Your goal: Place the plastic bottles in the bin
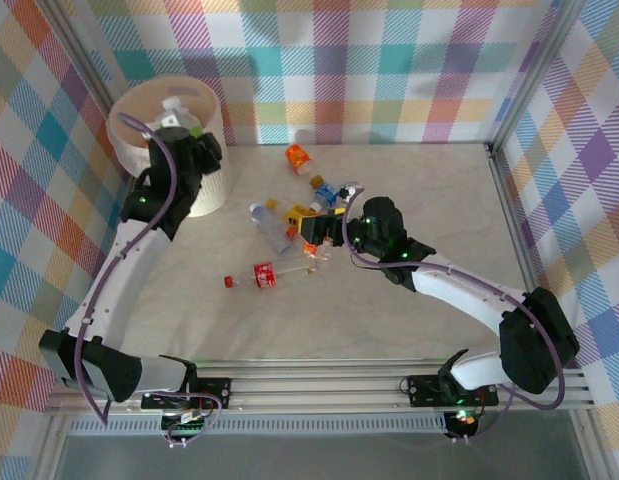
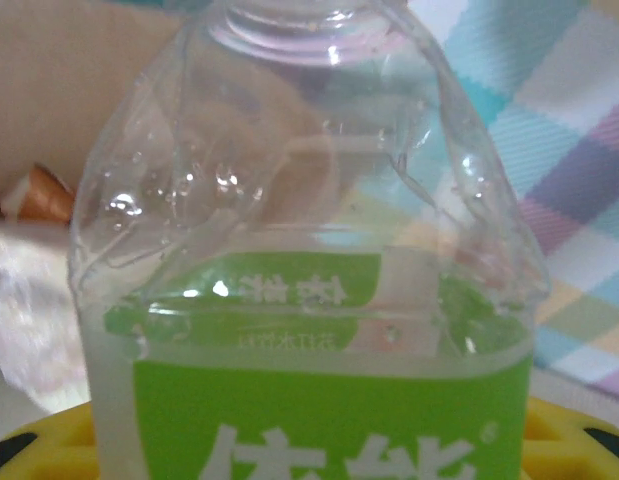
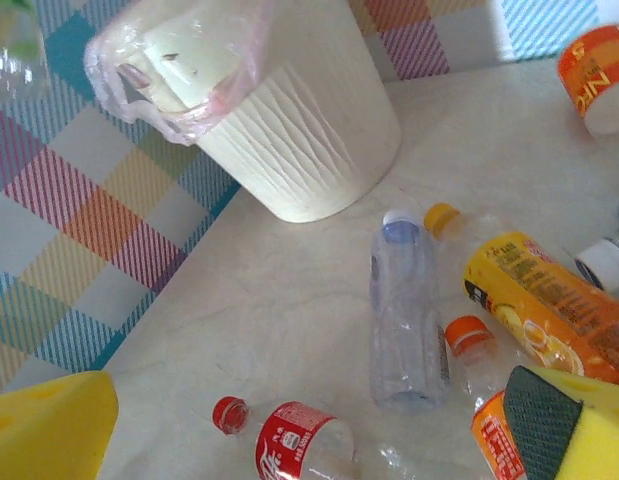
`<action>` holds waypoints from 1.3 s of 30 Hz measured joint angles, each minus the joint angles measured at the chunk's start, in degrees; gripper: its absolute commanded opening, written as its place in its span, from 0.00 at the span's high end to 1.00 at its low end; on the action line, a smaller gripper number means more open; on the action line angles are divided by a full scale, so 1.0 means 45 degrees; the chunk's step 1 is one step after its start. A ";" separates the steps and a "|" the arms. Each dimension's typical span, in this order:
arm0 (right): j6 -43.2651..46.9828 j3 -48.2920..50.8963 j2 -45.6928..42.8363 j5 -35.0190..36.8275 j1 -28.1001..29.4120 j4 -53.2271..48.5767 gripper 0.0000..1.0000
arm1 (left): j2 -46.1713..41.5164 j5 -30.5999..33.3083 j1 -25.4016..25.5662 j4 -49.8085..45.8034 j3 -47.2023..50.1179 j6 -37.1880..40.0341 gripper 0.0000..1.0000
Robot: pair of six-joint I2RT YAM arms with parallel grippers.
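Note:
My left gripper (image 1: 179, 135) hangs over the cream-white bin (image 1: 211, 192), shut on a clear plastic bottle with a green label (image 2: 309, 300). Its yellow fingers (image 2: 579, 440) show only at the bottom corners behind the bottle. My right gripper (image 1: 319, 237) stands open well above the bottles in the middle of the table; its yellow fingers (image 3: 49, 430) hold nothing. Below it lie a red-labelled bottle (image 3: 299, 450), a clear blue-capped bottle (image 3: 407, 310) and a yellow-labelled one (image 3: 544, 300). The bin (image 3: 309, 140) has a thin liner over its rim.
More bottles lie scattered: an orange-labelled one (image 1: 299, 158) near the back, a blue-labelled one (image 1: 329, 192), and an orange-capped one (image 3: 469, 340). Checked walls close in the table on the left, back and right. A metal rail (image 1: 319, 385) runs along the near edge.

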State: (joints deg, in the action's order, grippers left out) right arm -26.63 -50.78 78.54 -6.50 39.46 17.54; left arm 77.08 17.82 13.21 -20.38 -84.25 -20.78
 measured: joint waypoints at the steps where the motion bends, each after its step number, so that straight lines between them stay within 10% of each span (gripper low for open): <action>1: 0.0083 0.0000 -0.0034 0.0010 0.0000 0.0029 0.00 | 0.0219 -0.0097 -0.0257 0.0029 -0.0374 0.0117 0.50; 15: 0.0811 -0.0010 -0.1642 0.0733 0.0000 -0.1559 0.00 | 0.5119 -0.3327 -0.3162 0.0325 -0.5212 0.1253 0.49; 39: 0.1409 0.0544 -0.3400 0.1642 0.0000 -0.2778 0.00 | 0.9292 -0.5100 -0.3439 -0.0724 -0.9029 0.0355 0.34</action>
State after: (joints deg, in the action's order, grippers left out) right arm -20.29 -48.34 63.24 0.89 39.46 5.04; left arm 118.89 -5.13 -2.26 -23.64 -124.88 -19.18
